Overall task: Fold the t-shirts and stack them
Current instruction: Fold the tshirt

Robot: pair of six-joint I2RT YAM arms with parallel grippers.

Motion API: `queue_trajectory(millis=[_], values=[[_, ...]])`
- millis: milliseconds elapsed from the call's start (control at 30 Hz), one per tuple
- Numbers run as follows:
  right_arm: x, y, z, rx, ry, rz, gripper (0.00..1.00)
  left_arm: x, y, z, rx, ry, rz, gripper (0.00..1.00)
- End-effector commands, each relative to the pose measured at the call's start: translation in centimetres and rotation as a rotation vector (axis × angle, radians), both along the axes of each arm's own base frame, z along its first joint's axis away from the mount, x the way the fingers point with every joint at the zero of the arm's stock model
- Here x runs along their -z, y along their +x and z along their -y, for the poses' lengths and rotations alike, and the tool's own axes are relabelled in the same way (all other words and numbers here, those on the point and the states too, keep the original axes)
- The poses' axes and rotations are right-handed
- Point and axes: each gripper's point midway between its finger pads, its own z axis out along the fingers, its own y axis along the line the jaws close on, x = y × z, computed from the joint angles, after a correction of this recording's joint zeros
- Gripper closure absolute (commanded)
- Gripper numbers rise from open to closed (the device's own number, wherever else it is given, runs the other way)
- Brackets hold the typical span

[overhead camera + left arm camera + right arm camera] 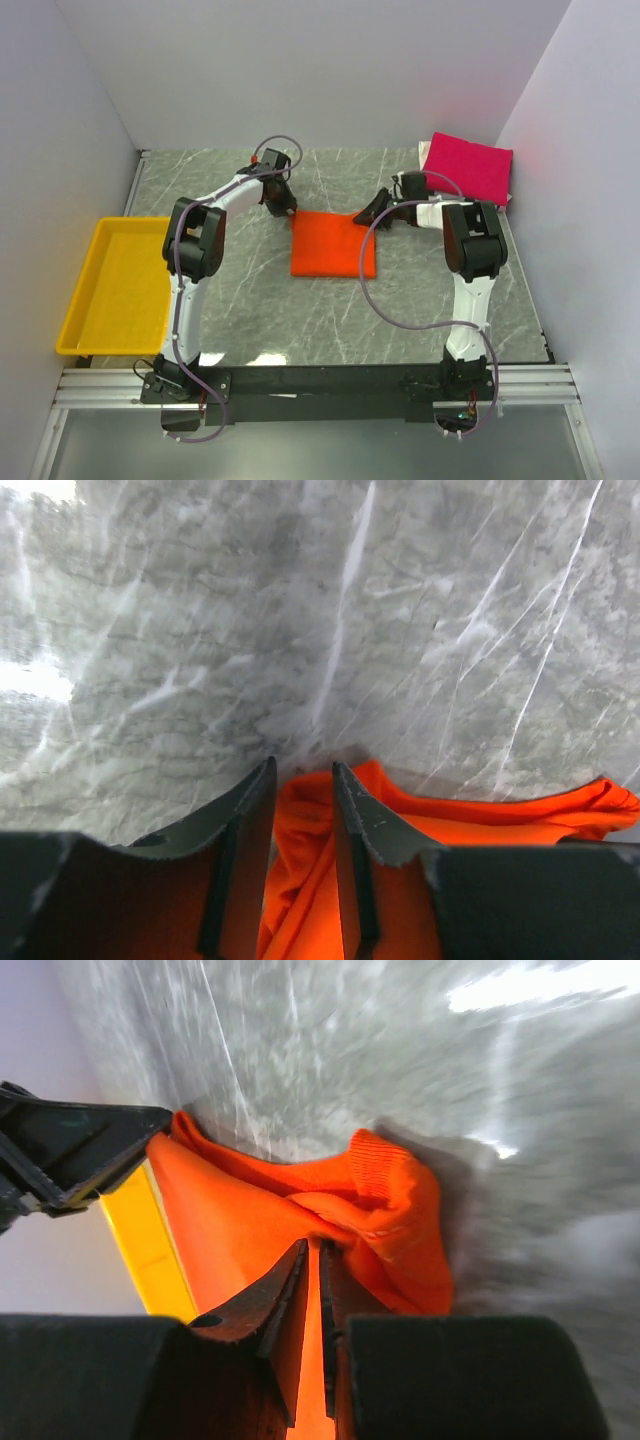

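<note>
Two soft t-shirts noted. Orange t-shirt point(333, 245), a flat rectangle, lies centrally on the veined grey marble surface point(250, 300); left jaws and right jaws, nearly closed, each pinch a bunched far corner. Magenta t-shirt point(468, 167) lies folded, far right.

center shirt point(333, 245): lying flat mid tabletop point(260, 310)
corner shirt point(470, 166): sitting far right
tray point(120, 285): sitting at left edge
</note>
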Motion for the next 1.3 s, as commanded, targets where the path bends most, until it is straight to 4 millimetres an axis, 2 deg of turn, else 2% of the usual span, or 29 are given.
queue_trajectory(millis=[0,133,167,300,333,400,433,467,500,533,567,600,700,733,800,833,933,1033,1133,1167,1267], values=[[0.0,0.8,2.1,0.055,0.056,0.003,0.83,1.1,0.0,0.2,-0.003,0.009,-0.015,0.65],[-2.3,1.0,2.2,0.034,0.163,0.03,0.82,-0.1,1.1,-0.8,-0.025,0.002,0.008,0.64],[-2.9,1.0,2.1,0.024,0.179,0.033,0.81,-1.1,1.4,-0.7,-0.016,-0.017,0.025,0.63],[-4.9,1.1,2.7,0.041,0.133,0.077,0.79,-5.3,2.8,-1.4,-0.008,-0.025,0.108,0.42],[-6.1,0.9,3.1,0.055,0.112,0.091,0.78,-6.9,2.9,-1.7,-0.011,-0.028,0.134,0.4],[-6.1,0.7,4.4,0.092,0.041,0.104,0.72,-8.4,2.9,-2.5,-0.025,0.001,0.159,0.37],[-7.4,0.3,5.1,0.107,0.023,0.123,0.65,-10.1,2.8,-3.1,-0.044,0.015,0.188,0.37],[-7.7,0.1,5.6,0.122,0.006,0.132,0.64,-10.6,2.4,-3.2,-0.045,0.02,0.191,0.37],[-7.0,-0.6,6.2,0.135,-0.029,0.13,0.54,-10.6,1.7,-3.2,-0.042,0.023,0.181,0.37],[-7.7,-1.1,6.7,0.146,-0.052,0.138,0.5,-12.1,0.9,-2.6,-0.033,0.013,0.207,0.37],[-7.2,-1.7,6.9,0.147,-0.073,0.13,0.42,-11.6,-0.1,-2.3,-0.015,0.021,0.196,0.38],[-7.1,-2.0,7.2,0.138,-0.092,0.139,0.4,-11.9,-0.7,-1.8,-0.001,0.022,0.202,0.38],[-6.0,-3.9,7.3,0.131,-0.117,0.112,0.33,-12.6,-3.7,1.0,0.09,0.009,0.203,0.41],[-6.3,-4.1,7.4,0.134,-0.117,0.132,0.32,-13.0,-5.2,3.0,0.144,0.003,0.206,0.42],[-5.1,-5.4,7.4,0.137,-0.117,0.112,0.32,-12.7,-7.5,5.5,0.226,-0.021,0.187,0.46],[-5.0,-5.5,7.3,0.135,-0.116,0.126,0.32,-12.9,-9.1,7.9,0.286,-0.039,0.197,0.47],[-3.1,-6.4,7.0,0.132,-0.132,0.103,0.32,-11.6,-12.8,12.0,0.404,-0.07,0.159,0.48],[-1.7,-7.1,5.9,0.116,-0.116,0.08,0.32,-9.8,-15.0,14.1,0.457,-0.096,0.106,0.51],[-0.5,-7.6,5.1,0.119,-0.13,0.057,0.32,-7.0,-16.6,14.6,0.462,-0.089,0.053,0.52],[-0.2,-7.8,5.0,0.124,-0.138,0.048,0.32,-5.7,-17.2,14.4,0.454,-0.077,0.023,0.52],[0.6,-8.0,4.6,0.142,-0.167,0.028,0.32,-3.5,-17.7,13.6,0.436,-0.049,-0.017,0.52]])
